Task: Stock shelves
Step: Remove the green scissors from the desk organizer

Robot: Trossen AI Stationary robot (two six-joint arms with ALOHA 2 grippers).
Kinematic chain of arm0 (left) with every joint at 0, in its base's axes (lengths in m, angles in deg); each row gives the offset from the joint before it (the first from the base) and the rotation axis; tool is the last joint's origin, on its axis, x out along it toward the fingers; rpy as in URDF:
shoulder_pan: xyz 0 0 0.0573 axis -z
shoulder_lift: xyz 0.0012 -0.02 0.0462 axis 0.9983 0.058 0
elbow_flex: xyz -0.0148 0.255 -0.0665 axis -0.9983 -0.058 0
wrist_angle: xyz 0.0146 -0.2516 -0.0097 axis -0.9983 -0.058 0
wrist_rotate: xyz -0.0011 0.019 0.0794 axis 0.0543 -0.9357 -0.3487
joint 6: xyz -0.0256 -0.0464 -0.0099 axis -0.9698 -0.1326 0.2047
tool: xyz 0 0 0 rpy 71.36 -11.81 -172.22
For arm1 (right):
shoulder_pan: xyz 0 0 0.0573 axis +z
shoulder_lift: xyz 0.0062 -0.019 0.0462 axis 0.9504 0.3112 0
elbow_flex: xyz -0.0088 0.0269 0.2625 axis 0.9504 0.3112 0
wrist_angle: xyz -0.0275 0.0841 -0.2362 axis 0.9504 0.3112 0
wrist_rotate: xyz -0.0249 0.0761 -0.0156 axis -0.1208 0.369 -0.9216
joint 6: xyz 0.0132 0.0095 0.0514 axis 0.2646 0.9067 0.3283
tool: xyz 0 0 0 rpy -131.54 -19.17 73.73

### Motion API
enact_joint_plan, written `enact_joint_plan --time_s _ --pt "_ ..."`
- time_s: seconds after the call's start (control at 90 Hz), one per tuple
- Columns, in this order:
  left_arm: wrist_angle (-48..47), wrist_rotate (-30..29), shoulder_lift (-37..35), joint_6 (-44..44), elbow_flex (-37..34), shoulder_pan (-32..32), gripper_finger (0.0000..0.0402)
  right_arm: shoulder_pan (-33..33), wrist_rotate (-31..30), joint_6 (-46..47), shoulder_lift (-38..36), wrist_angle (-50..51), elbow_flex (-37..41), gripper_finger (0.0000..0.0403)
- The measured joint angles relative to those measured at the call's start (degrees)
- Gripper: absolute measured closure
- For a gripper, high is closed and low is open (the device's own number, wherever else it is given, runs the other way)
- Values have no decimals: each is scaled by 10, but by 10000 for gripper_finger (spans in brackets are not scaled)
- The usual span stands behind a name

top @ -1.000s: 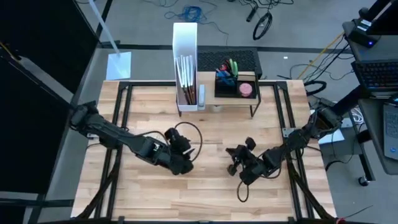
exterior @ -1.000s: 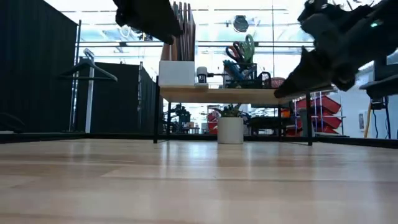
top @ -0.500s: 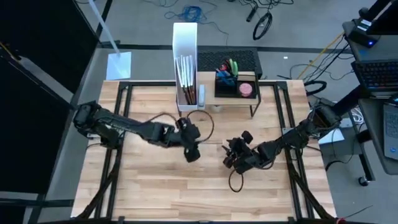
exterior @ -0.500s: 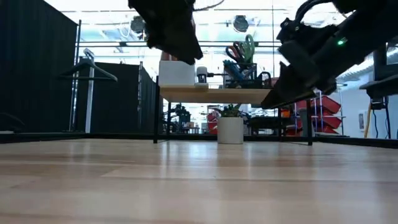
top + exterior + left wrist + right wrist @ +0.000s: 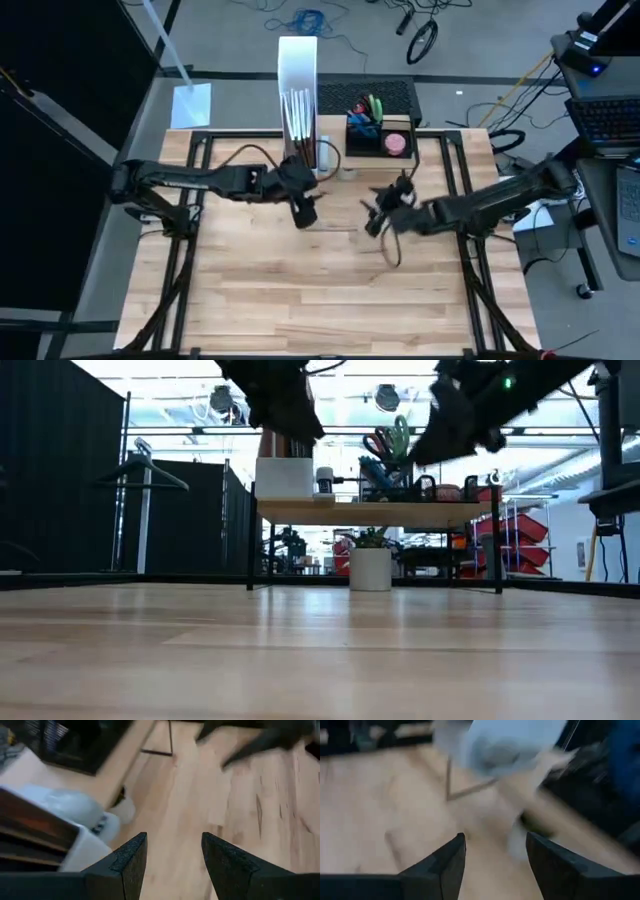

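High view: the shelves (image 5: 378,160), a low riser with a light-wood top on thin black legs, stood at twelve o'clock on the table (image 5: 300,290). On the top sat a white file box (image 5: 298,70), a black organizer tray (image 5: 364,128) and a pink round item (image 5: 397,144). The left gripper (image 5: 304,212) hung at about seven o'clock from the file box, just off the riser's front edge. The right gripper (image 5: 376,218) hung at six o'clock from the riser, near it but apart.

Low view: the riser's top (image 5: 375,512) showed as a thin slab on slim legs, with a small white plant pot (image 5: 370,569) visible beneath it. Both arms hung above table level; neither touched the riser.

Left wrist view: the left gripper's fingers (image 5: 129,865) were spread wide with only bare table between them; nothing was held. The white box and the riser's edge lay close ahead.

Right wrist view: the right gripper's fingers (image 5: 445,865) were likewise parted and empty. The scene beyond was too blurred to identify.

Assessment: the riser appeared rigid and fairly light, but loaded and top-heavy under the tall box. Any hold would best fall on the front edge of the top or a leg, kept level.
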Motion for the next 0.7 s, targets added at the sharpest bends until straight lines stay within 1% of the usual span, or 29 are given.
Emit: enact_joint_plan --time_s 0.167,0.222,0.3,0.356,0.433,0.511,0.622,0.7 --pt "-4 -3 -35 38 0 -12 226 -63 -30 -142 -109 -84 0 217" --pt "-2 -9 -43 54 0 -16 226 -88 -26 -194 -135 -121 0 217" --pt "-2 -33 -52 69 0 -20 226 -130 -22 -256 -157 -174 0 217" --pt "-1 -52 -57 82 0 -24 226 -162 0 -284 -161 -204 -1 217" --pt "-5 -75 -60 88 0 -28 226 -208 55 -292 -156 -219 -1 218" --pt "-8 -77 -60 93 0 -34 226 -246 106 -267 -141 -219 -1 218" --pt "-19 -78 -60 103 0 -37 226 -286 127 -250 -107 -226 -1 218" --pt "-19 -78 -60 103 0 -38 226 -308 128 -254 -81 -226 -11 218"
